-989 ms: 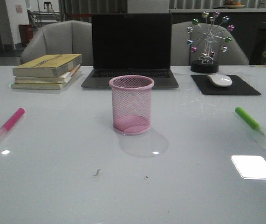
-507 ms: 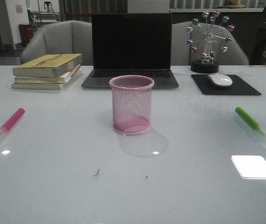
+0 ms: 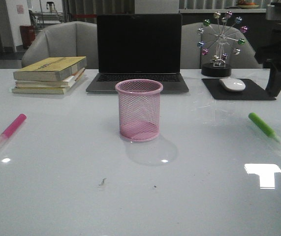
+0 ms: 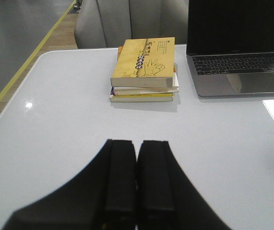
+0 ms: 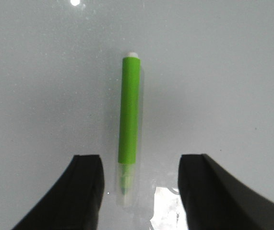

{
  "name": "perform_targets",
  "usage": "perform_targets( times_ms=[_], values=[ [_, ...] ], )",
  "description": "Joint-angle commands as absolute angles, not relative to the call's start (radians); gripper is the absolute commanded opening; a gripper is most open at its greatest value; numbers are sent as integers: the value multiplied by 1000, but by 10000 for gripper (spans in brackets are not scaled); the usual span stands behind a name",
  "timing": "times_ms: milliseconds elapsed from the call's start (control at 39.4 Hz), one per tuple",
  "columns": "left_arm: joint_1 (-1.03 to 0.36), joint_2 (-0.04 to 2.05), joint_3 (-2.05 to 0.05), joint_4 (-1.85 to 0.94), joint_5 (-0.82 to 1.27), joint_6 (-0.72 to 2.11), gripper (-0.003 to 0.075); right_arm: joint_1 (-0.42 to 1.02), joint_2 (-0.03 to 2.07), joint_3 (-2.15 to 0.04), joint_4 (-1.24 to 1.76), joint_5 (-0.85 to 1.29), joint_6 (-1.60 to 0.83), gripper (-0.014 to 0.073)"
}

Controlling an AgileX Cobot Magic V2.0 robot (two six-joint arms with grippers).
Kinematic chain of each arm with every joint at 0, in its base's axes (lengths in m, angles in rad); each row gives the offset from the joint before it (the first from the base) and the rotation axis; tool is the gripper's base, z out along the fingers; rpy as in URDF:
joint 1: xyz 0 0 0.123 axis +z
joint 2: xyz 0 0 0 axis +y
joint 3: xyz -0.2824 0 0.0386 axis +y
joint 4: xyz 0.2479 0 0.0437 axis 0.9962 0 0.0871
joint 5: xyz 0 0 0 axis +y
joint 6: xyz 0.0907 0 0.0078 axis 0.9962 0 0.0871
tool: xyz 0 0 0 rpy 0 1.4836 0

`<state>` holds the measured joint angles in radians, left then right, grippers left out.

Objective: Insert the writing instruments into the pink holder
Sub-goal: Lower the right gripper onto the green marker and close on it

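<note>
The pink holder [image 3: 139, 110], a round mesh cup, stands upright and empty mid-table. A pink highlighter [image 3: 12, 127] lies flat on the table far to its left. On the far right lies a green highlighter [image 3: 262, 125], clear cap toward the front edge. My right arm [image 3: 279, 51] hangs above and behind it. In the right wrist view my right gripper [image 5: 139, 160] is open above the green highlighter [image 5: 129, 117], and the cap end lies between the two fingers, untouched. My left gripper [image 4: 137, 143] is shut on nothing, over bare table.
A stack of books [image 3: 50, 74] lies at the back left, also books [image 4: 144, 69] ahead of the left gripper. An open laptop [image 3: 138, 51] stands behind the holder. A mouse [image 3: 232, 84] on a black pad and a ball ornament [image 3: 221, 42] sit back right.
My right arm has come into the front view at the upper right, above the green highlighter, and now partly blocks the light patch on the table. The highlighters and holder have not moved.
</note>
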<state>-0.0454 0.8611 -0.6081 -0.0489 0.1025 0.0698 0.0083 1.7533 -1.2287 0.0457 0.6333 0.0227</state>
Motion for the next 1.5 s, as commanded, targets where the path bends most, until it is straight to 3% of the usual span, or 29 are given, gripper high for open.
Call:
perform_targets(
  times_ms=[0, 1218, 1471],
  values=[
    [-43, 855, -638, -59, 11, 65, 93, 6, 1741, -1266, 49, 599, 16, 468],
    [-43, 855, -638, -59, -55, 65, 93, 6, 1900, -1266, 62, 533, 16, 465],
    [-43, 855, -638, -59, -55, 65, 93, 6, 1902, -1266, 62, 539, 16, 281]
  ],
)
